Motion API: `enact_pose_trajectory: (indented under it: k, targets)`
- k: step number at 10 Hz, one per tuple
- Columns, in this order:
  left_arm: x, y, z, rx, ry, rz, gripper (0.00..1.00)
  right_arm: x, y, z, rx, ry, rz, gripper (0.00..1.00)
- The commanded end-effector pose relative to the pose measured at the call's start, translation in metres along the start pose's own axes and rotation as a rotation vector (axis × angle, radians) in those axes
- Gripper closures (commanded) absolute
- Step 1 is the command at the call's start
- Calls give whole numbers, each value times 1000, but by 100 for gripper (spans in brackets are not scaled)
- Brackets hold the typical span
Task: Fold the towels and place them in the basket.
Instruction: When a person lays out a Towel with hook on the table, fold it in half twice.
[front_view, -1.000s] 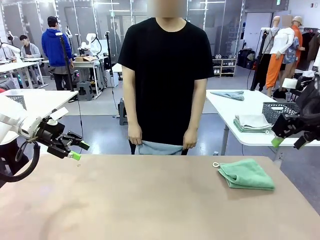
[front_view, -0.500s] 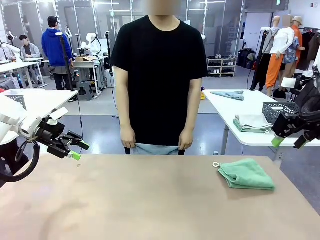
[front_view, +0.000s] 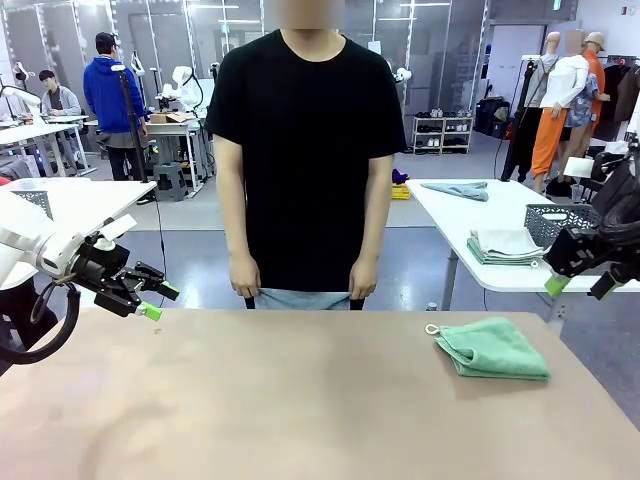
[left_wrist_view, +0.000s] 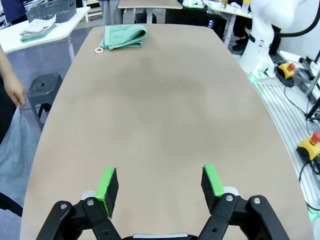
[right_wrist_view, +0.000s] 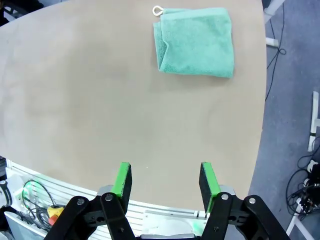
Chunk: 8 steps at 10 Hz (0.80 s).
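A mid-green towel (front_view: 492, 348) with a loop tag lies folded on the table's right side; it also lies in the left wrist view (left_wrist_view: 122, 37) and the right wrist view (right_wrist_view: 196, 41). At the far edge a person holds the pale blue-grey towel (front_view: 300, 297) in both hands, mostly hidden below the table edge. My left gripper (front_view: 160, 302) hovers open over the table's left edge, nothing between its pads (left_wrist_view: 106, 184). Off the right edge, my right gripper (front_view: 580, 286) hangs open and empty (right_wrist_view: 164, 181), well short of the green towel. The basket is on the side table at back right.
The tan table (front_view: 300, 400) is bare except for the green towel. A white side table (front_view: 470, 215) at back right carries folded cloths (front_view: 505, 245) and a grey mesh bin (front_view: 560, 222). A grey stool (left_wrist_view: 45, 95) stands beside the table.
The person has shifted toward picture left and lowered the blue-grey towel further behind the table edge. Both arms have stayed still.
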<state>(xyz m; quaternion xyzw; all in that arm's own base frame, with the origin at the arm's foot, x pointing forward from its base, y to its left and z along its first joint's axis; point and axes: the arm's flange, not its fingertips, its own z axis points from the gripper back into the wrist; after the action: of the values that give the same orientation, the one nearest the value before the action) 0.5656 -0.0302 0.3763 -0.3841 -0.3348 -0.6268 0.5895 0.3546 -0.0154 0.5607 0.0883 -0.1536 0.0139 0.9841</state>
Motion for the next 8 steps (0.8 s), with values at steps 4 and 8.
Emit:
enact_pose_trajectory:
  k: [4, 8]
  targets:
    - [0, 0, 1, -5, 2, -17, 15, -1, -1, 2, 15, 5, -6, 32]
    - [0, 0, 1, -5, 2, -17, 15, -1, -1, 2, 15, 5, -6, 32]
